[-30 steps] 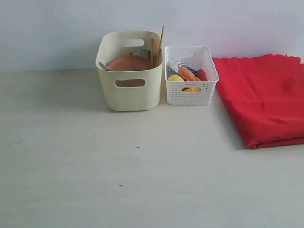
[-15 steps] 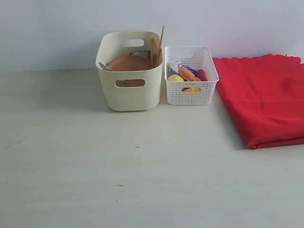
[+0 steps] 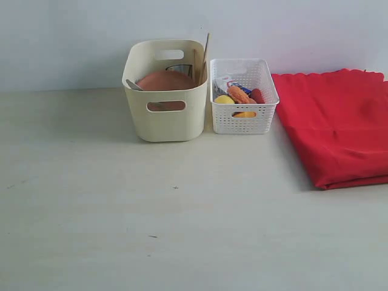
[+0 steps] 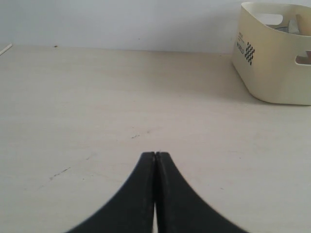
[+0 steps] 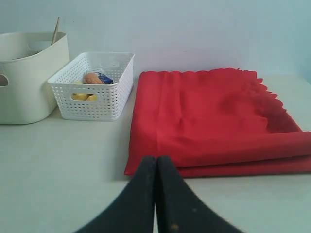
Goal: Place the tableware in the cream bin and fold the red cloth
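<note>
Lying folded: red cloth (image 3: 339, 130), scalloped edge | cream bin (image 3: 167, 125) holding brown plate (image 3: 165, 80)

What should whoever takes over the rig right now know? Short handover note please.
Left gripper: shut, empty, apart from the cream bin.
Right gripper: shut, empty, facing the red cloth, not touching it.
Cream bin: holds the brown plate, steel cup and chopsticks; stands beside the white basket of food.
Red cloth: lies folded in layers.
Done: seemingly both steps; no loose tableware in view.
Left: probably nothing; bowl and spoon not visible, so check the bin.
</note>
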Available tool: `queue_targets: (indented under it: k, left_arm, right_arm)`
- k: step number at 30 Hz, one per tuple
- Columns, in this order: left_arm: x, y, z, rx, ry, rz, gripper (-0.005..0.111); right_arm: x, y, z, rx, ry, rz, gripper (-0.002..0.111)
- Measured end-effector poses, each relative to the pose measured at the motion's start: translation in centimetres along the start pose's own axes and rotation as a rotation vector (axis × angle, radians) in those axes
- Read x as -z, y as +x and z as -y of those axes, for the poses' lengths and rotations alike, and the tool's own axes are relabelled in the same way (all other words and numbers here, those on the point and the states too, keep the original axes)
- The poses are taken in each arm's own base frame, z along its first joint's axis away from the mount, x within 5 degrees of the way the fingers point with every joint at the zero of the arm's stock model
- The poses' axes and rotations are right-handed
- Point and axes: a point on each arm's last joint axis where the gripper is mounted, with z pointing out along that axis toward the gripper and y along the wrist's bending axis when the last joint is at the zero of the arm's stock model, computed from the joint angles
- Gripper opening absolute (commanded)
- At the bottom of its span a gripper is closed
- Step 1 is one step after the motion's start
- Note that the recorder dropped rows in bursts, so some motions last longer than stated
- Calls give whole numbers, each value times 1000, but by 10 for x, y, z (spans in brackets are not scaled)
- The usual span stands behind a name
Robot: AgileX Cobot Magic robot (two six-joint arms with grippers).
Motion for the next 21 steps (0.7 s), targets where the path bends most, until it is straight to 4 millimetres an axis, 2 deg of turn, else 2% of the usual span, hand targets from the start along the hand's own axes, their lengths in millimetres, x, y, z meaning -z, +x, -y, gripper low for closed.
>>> queue_targets:
  k: [21]
  left_arm:
    - [0, 0, 0, 0, 0, 0, 0]
  right_arm:
    - [0, 0, 0, -9, -2, 0, 0]
